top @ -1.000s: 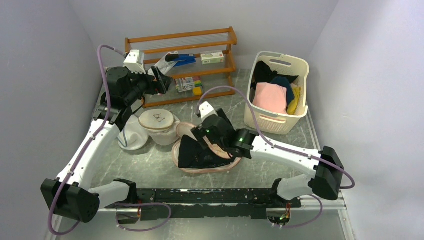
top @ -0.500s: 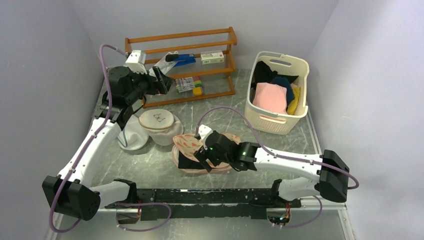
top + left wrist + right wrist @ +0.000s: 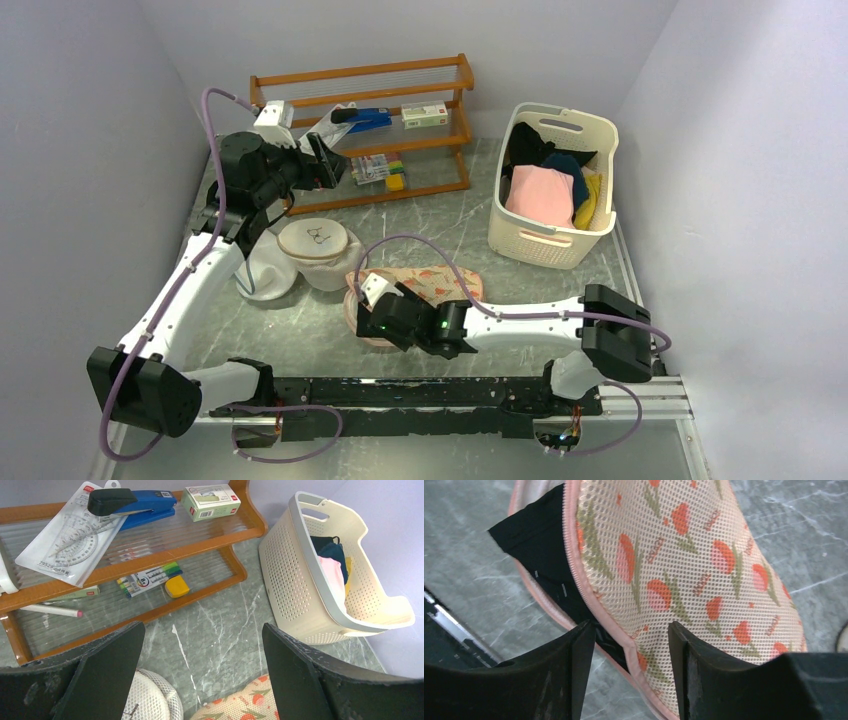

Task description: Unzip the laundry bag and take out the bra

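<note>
The peach-pink laundry bag [image 3: 440,285] with orange-red print lies mid-table, also seen in the left wrist view [image 3: 240,705]. Its printed mesh lid [image 3: 684,570] lies down over the black bra [image 3: 539,545], which pokes out from under the pink trim at the left. My right gripper [image 3: 365,320] is low at the bag's front left edge. Its jaws [image 3: 629,630] are partly open and straddle the lid's trimmed edge and a bit of bra. My left gripper [image 3: 330,165] hangs wide open and empty [image 3: 202,630] in front of the shelf.
A wooden shelf [image 3: 370,130] at the back holds a stapler, a box and markers. A cream basket [image 3: 550,190] of clothes stands at the right. Two round white mesh bags [image 3: 318,245] [image 3: 265,270] sit left of the laundry bag. A black rail [image 3: 420,395] runs along the near edge.
My right arm has swung down and left to the bag's front left edge and its jaws have narrowed. The lid, earlier open on the bra, now covers it. The left arm barely moved.
</note>
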Robot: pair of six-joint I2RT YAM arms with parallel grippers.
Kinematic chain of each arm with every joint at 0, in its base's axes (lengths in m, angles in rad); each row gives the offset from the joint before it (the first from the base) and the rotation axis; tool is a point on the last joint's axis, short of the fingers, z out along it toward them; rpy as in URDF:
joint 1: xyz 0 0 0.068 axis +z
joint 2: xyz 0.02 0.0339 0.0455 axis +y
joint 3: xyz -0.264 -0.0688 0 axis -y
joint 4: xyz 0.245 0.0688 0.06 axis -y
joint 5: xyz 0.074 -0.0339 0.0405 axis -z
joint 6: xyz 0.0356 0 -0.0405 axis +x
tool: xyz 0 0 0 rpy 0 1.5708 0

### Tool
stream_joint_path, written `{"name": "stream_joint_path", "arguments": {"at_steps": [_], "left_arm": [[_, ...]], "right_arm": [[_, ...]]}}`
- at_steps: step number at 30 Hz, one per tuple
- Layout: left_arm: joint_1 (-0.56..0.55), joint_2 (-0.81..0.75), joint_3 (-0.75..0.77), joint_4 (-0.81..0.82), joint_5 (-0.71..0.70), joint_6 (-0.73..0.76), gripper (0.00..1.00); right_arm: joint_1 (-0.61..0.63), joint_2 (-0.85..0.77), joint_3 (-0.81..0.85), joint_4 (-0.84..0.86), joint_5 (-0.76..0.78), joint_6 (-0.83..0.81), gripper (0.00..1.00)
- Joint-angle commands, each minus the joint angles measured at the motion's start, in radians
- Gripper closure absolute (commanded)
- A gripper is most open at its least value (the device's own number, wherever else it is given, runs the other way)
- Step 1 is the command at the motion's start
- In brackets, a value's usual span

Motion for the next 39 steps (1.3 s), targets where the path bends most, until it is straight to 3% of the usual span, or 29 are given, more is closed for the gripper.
{"name": "stream_joint_path", "arguments": {"at_steps": [1, 7, 10, 15, 19, 23, 26, 28, 32, 39], "left_arm": [[0.008, 0.001, 0.014, 0.019, 0.015, -0.003, 0.01], [0.008, 0.001, 0.014, 0.021, 0.028, -0.006, 0.01], [0.008, -0.001, 0.014, 0.022, 0.026, -0.008, 0.01], [0.008, -0.005, 0.013, 0.025, 0.035, -0.012, 0.01], [0.01, -0.006, 0.011, 0.027, 0.035, -0.014, 0.01], [0.01, -0.01, 0.01, 0.025, 0.025, -0.012, 0.01], [0.01, -0.015, 0.01, 0.021, 0.015, -0.007, 0.01], [0.01, -0.018, 0.009, 0.023, 0.015, -0.008, 0.01], [0.011, -0.023, 0.01, 0.022, 0.011, -0.007, 0.01], [0.014, -0.027, 0.008, 0.023, 0.009, -0.007, 0.01]], "right_arm": [[0.016, 0.02, 0.036, -0.003, 0.151, -0.011, 0.48], [0.018, 0.027, 0.044, -0.013, 0.194, -0.024, 0.72], [0.018, 0.03, 0.064, -0.048, 0.258, -0.051, 0.99], [0.011, 0.039, 0.097, -0.041, 0.403, -0.214, 1.0], [-0.024, 0.102, 0.097, 0.153, 0.494, -0.496, 1.0], [-0.146, 0.174, 0.137, 0.325, 0.422, -0.716, 1.0], [-0.238, 0.188, 0.11, 0.507, 0.229, -0.907, 1.0], [-0.259, 0.22, 0.087, 0.582, 0.185, -0.979, 1.0], [-0.309, 0.306, 0.141, 0.601, 0.11, -1.028, 1.0], [-0.36, 0.421, 0.127, 0.826, 0.072, -1.072, 1.0]]}}
